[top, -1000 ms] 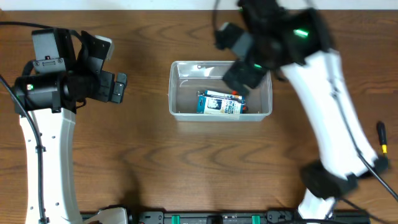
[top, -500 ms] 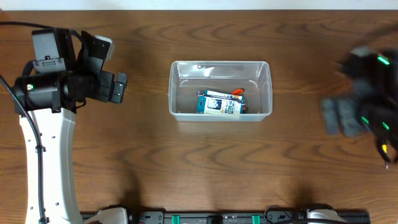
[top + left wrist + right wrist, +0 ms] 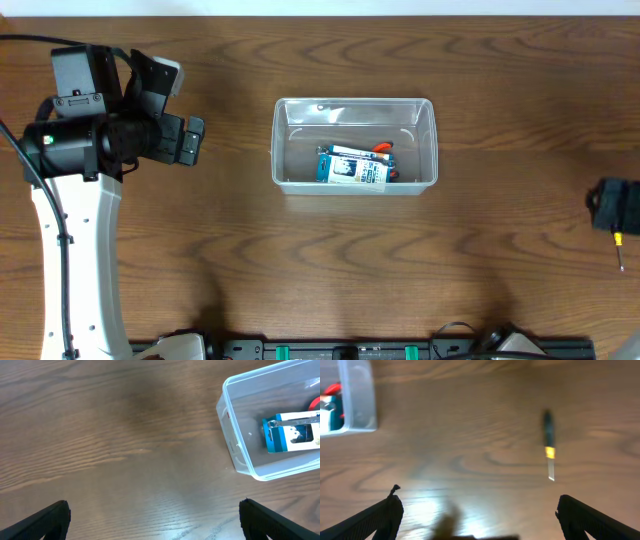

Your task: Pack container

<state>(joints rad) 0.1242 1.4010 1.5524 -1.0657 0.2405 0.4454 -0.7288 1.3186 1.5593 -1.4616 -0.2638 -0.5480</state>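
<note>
Item 1, left arm (image 3: pixel 75 250): white-shelled link rising from the near left edge, topped by a black wrist housing with a green lamp lit.
Item 2, left end effector (image 3: pixel 190 140): black two-finger unit pointing right; fingertips (image 3: pixel 47 519) spread wide, nothing between.
Item 3, right end effector (image 3: pixel 612 205): blurred black unit at the far right edge; fingers (image 3: pixel 375 517) spread wide, empty.

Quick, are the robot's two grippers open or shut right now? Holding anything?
Left gripper: open, holding nothing.
Right gripper: open, holding nothing.
</note>
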